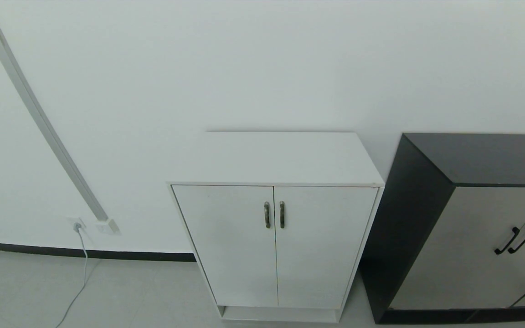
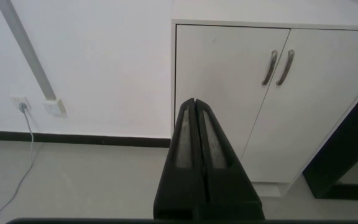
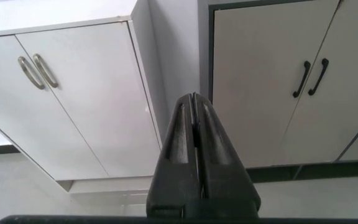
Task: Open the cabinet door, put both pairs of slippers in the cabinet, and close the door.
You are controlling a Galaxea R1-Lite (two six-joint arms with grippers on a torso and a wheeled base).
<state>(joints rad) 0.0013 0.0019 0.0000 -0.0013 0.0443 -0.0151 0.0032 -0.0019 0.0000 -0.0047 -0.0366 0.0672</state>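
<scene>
A white two-door cabinet [image 1: 275, 237] stands against the wall with both doors closed. Two metal handles [image 1: 274, 214] sit side by side at the centre seam. In the left wrist view my left gripper [image 2: 195, 102] is shut with nothing in it, held off from the white cabinet [image 2: 253, 93] and aimed at its left door; the handles [image 2: 278, 66] are to one side. My right gripper [image 3: 194, 98] is shut and empty too, pointing at the gap between the white cabinet [image 3: 73, 112] and the neighbouring dark one.
A black-framed cabinet [image 1: 463, 228] with grey doors and black handles [image 1: 514, 240] stands right of the white one, with a clear gap between them. A wall socket [image 1: 77, 224] with a grey cable [image 1: 78, 273] running to the floor is at the left, under a slanted wall conduit [image 1: 39, 114].
</scene>
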